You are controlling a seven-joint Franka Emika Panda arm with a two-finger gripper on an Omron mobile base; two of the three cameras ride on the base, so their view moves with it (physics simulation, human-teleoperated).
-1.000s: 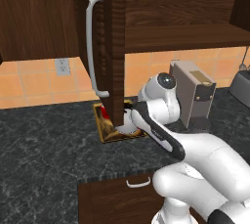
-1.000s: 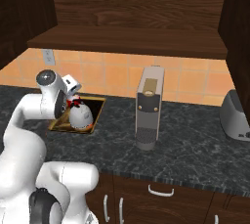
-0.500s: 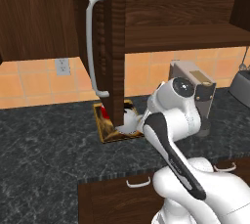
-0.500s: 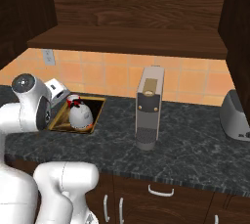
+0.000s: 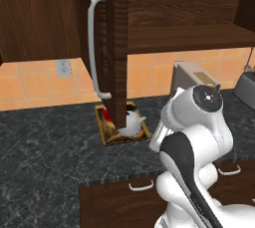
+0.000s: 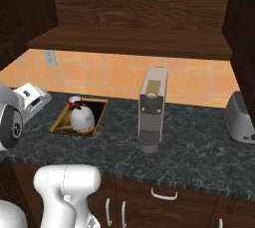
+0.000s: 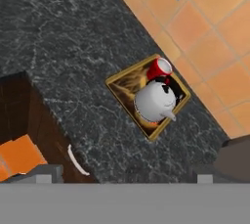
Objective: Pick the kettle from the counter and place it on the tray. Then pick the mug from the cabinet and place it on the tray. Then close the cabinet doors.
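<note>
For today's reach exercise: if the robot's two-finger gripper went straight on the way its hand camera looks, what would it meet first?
Probably the small round white-grey kettle on the wooden-rimmed tray, with the red mug beside it. Depth is unclear, so it might meet the dark marbled counter instead.

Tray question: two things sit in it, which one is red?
The mug is red; the kettle beside it on the tray is bigger and white-grey.

Marbled stone counter (image 7: pixel 73 47); wooden-rimmed tray (image 7: pixel 119 78); glossy kettle (image 7: pixel 154 100).
</note>
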